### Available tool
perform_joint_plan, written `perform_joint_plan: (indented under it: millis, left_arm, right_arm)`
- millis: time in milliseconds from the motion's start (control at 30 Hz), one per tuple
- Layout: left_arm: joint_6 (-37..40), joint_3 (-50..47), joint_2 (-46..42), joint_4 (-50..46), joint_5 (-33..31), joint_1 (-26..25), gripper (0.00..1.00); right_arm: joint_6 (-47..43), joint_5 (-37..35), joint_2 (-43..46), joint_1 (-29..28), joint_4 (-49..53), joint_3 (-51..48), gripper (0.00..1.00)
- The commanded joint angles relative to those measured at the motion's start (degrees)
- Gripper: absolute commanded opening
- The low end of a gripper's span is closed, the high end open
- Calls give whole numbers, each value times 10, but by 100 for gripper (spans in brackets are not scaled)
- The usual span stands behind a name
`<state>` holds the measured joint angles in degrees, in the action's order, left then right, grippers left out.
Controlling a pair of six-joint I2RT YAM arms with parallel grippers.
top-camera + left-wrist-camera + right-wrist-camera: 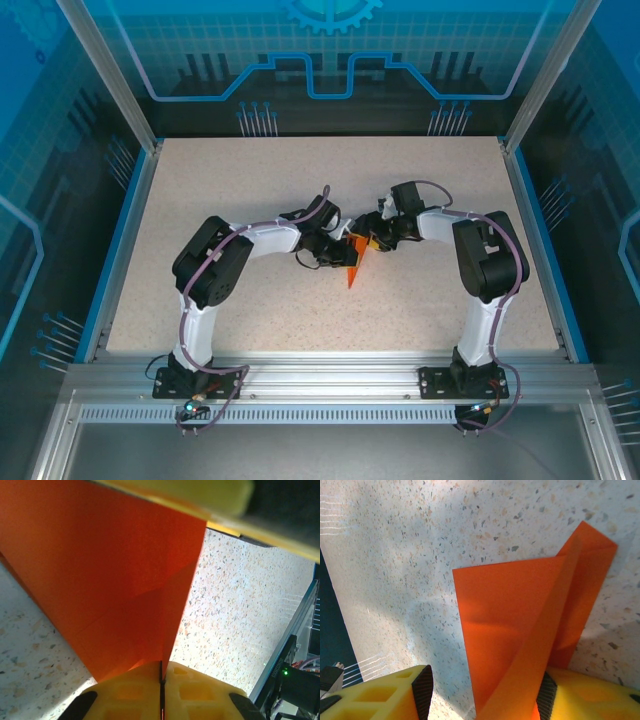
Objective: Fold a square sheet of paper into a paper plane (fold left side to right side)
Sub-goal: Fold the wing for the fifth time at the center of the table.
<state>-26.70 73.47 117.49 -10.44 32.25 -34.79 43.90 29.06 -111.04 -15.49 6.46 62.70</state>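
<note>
**Item 1, sheet of paper** (354, 268): bright orange, plain, partly folded. It sits near the middle of the tabletop (250, 180), between my two grippers. From above it shows as a narrow wedge with its point toward the near edge. From my right wrist, one panel lies flat on the speckled surface. A second panel rises off it along a sharp crease and stands tilted.

**Item 2, my left gripper** (161, 682): closed on the sheet. Its yellow fingers (200, 697) are pressed together, and an edge of the paper is pinched in the thin slit between them. The paper fans up and away from the grip, with a crease running straight out from it.

**Item 3, my right gripper** (485, 677): open, holding nothing. Its two fingers stand well apart. The raised panel comes up between them, close to the right-hand one, and I cannot tell whether it touches. The left-hand one has bare tabletop in front of it.

**Item 4, left arm** (215, 265) **and right arm** (490, 255): both reach in from the near edge and meet over the sheet, with the grippers just beside each other.
</note>
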Motion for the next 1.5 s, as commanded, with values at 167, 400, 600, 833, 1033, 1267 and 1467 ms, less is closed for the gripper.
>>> perform_joint_plan:
  millis: [167,400,600,833,1033,1267,1467]
  left_arm:
    - [2,1,-2,9,11,2,25]
    - [-13,4,-3,32,12,13,31]
    - [-15,3,4,31,10,19,24]
    - [-42,-16,25,80,47,31,14]
    - [-65,-16,42,116,80,37,10]
    - [-90,-35,46,153,89,49,9]
    - [-104,-45,48,179,103,56,10]
  right_arm:
    - [-7,-10,-19,-3,46,-5,59]
    - [-9,-10,-18,-2,50,-4,59]
    - [-8,-11,-15,-1,50,-7,59]
    - [0,2,-11,4,33,-15,59]
    - [1,5,-8,5,32,-17,59]
    - [2,6,-6,9,30,-19,60]
    - [-3,5,-9,9,39,-18,60]
